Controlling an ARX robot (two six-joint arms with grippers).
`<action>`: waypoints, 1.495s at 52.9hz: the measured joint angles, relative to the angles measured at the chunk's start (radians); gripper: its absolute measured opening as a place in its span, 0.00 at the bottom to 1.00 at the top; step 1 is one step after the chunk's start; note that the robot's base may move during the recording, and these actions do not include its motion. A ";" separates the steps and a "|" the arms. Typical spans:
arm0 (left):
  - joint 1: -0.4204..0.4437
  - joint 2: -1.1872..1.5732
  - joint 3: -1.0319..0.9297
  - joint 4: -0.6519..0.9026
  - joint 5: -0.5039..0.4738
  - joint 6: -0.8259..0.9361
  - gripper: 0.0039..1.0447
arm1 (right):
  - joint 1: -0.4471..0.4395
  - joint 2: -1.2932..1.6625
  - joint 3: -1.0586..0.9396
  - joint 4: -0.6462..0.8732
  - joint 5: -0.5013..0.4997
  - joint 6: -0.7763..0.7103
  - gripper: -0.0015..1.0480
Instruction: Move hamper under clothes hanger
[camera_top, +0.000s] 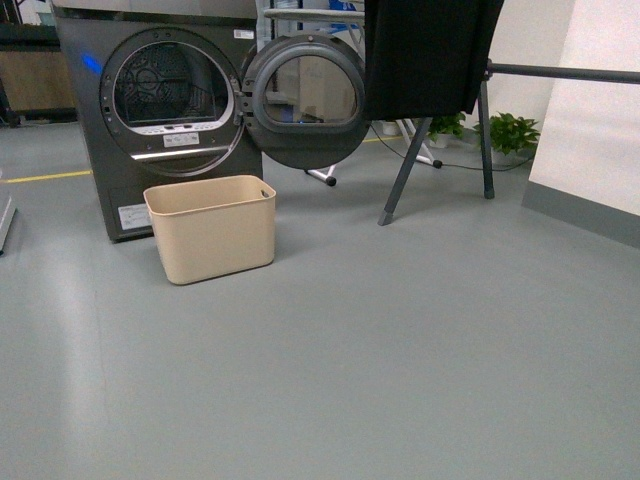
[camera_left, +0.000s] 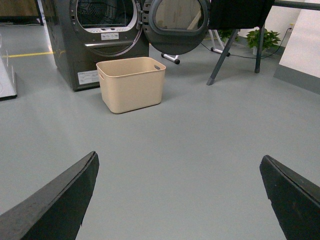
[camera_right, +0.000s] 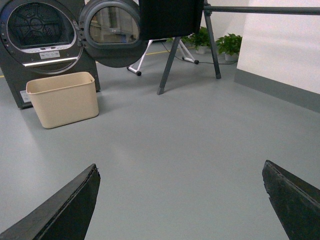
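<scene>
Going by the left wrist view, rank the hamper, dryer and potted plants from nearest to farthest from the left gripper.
1. hamper, on the floor ahead of the left gripper.
2. dryer, just behind the hamper, door open.
3. potted plants, by the far wall.

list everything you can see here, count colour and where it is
beige plastic rectangular hamper: 1, beige, on the floor in front of the dryer, left of the rack
dark grey round-door dryer: 1, dark grey, back left, door open
dark grey metal garment rack: 1, dark grey, back right
black cloth: 1, black, hanging on the rack
potted plants: 2, green, behind the rack
yellow floor line: 1, yellow, far left
left gripper: 1, black, jaws open, empty
right gripper: 1, black, jaws open, empty
</scene>
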 joint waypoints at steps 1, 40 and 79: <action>0.000 0.000 0.000 0.000 0.000 0.000 0.94 | 0.000 0.000 0.000 0.000 0.000 0.000 0.92; 0.000 -0.001 0.000 0.000 0.000 0.000 0.94 | 0.000 0.000 0.000 0.000 0.000 0.000 0.92; 0.000 0.000 0.000 0.000 0.001 0.000 0.94 | 0.000 0.000 0.000 0.000 0.001 0.000 0.92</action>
